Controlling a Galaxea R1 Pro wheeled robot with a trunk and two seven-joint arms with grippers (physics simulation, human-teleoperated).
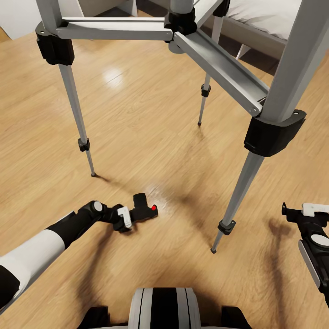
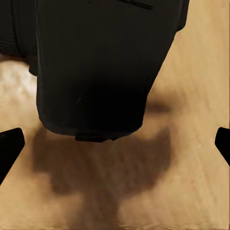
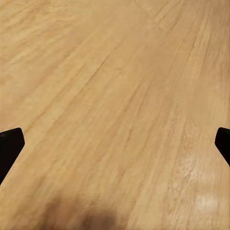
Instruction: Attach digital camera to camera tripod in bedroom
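The digital camera (image 1: 146, 209), small and black with a red button, lies on the light wood floor between the tripod's legs. My left gripper (image 1: 133, 215) is right beside it and open. In the left wrist view the camera's dark body (image 2: 96, 67) looms close ahead of the spread fingertips (image 2: 9, 146), which do not touch it. The camera tripod (image 1: 256, 155) stands over the spot: three silver legs with black joints spread from a black hub (image 1: 180, 20). Its head is out of view. My right gripper (image 1: 298, 212) hangs open over bare floor (image 3: 115, 96) to the right of the near leg.
A low bed with a white mattress (image 1: 262, 13) stands behind the tripod at the upper right. The tripod's feet touch the floor at the left (image 1: 93, 174), the back (image 1: 199, 123) and the front right (image 1: 213, 250). My base (image 1: 163, 308) is at the bottom.
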